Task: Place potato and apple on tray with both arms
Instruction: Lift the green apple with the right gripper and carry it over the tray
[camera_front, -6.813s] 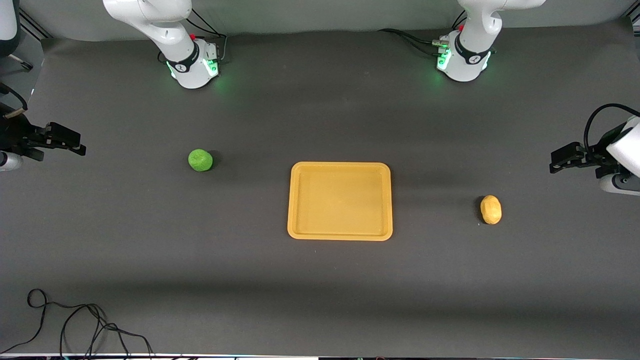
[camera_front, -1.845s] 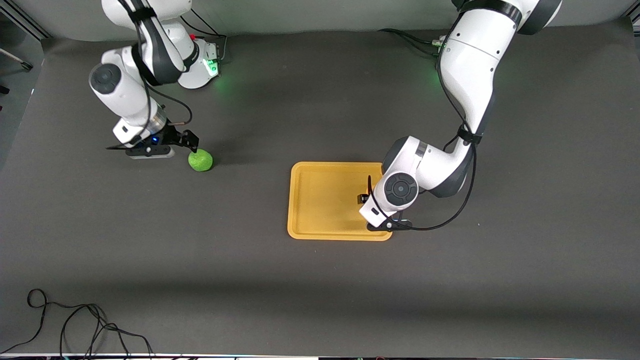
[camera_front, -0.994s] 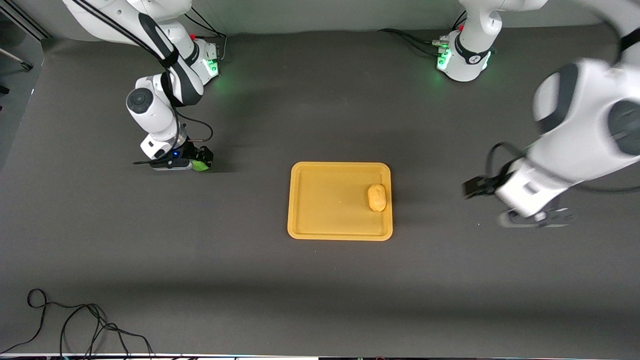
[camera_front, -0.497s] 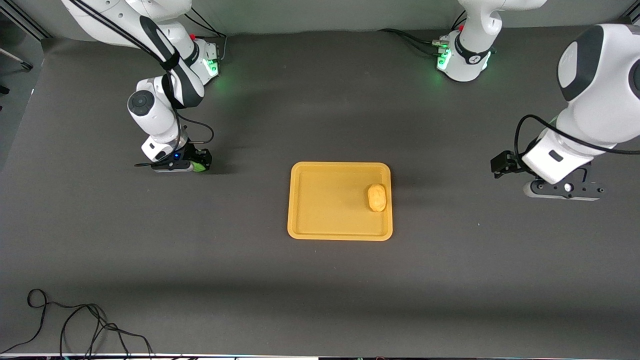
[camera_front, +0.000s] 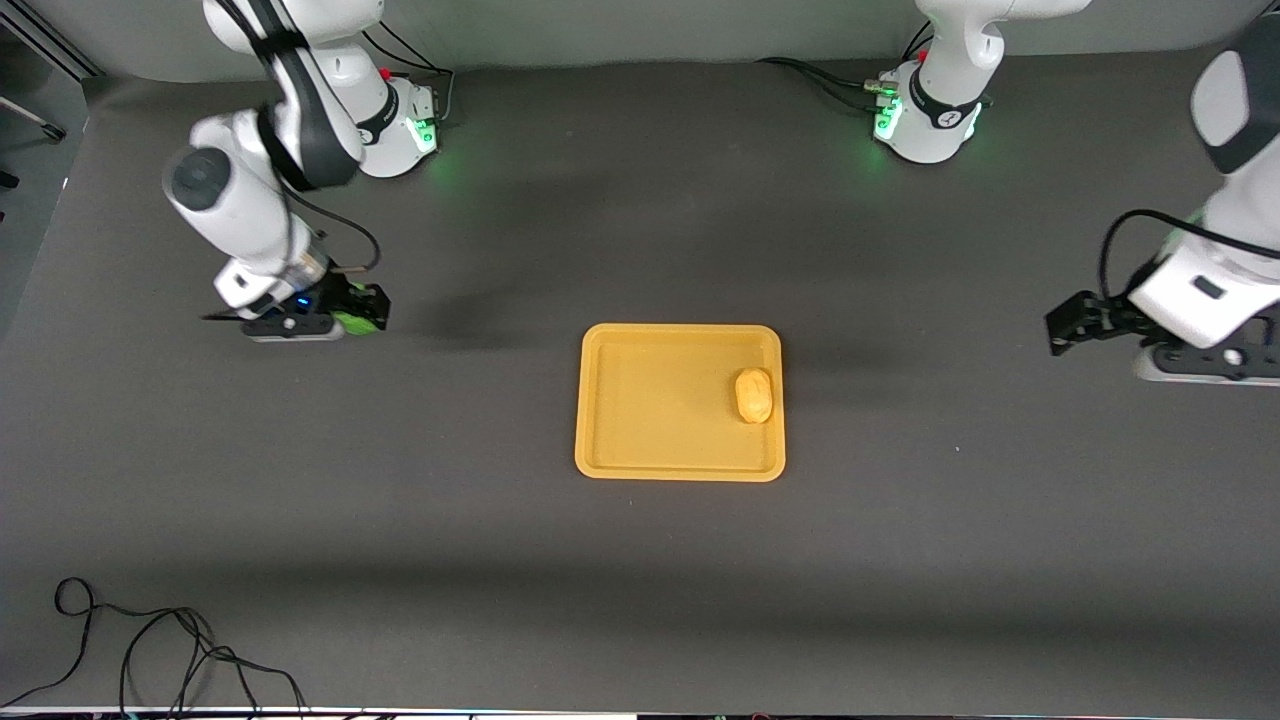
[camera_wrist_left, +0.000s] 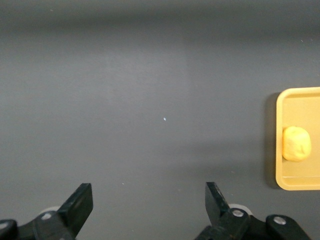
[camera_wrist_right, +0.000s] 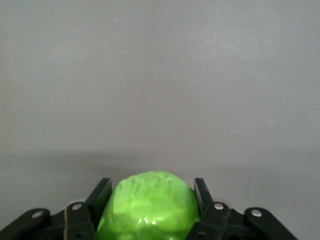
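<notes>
The orange-yellow tray (camera_front: 640, 460) lies mid-table. The yellow-tan potato (camera_front: 754, 395) rests in it by the rim toward the left arm's end; it also shows in the left wrist view (camera_wrist_left: 296, 143) with the tray (camera_wrist_left: 300, 182). My right gripper (camera_front: 368, 310) is shut on the bright green apple (camera_front: 355, 320) and holds it above the mat toward the right arm's end. In the right wrist view the apple (camera_wrist_right: 149, 207) fills the space between the fingers (camera_wrist_right: 100, 192). My left gripper (camera_front: 1065, 330) is open and empty over the mat at the left arm's end; its fingers (camera_wrist_left: 80, 202) stand wide apart.
A black cable (camera_front: 150, 650) lies coiled at the table's near edge toward the right arm's end. The two arm bases (camera_front: 925, 115) glow green along the table's edge farthest from the front camera. The dark mat is bare around the tray.
My right gripper has lifted the apple off the mat and shifted a little toward its own end. My left gripper has drawn farther from the tray, toward its end of the table.
</notes>
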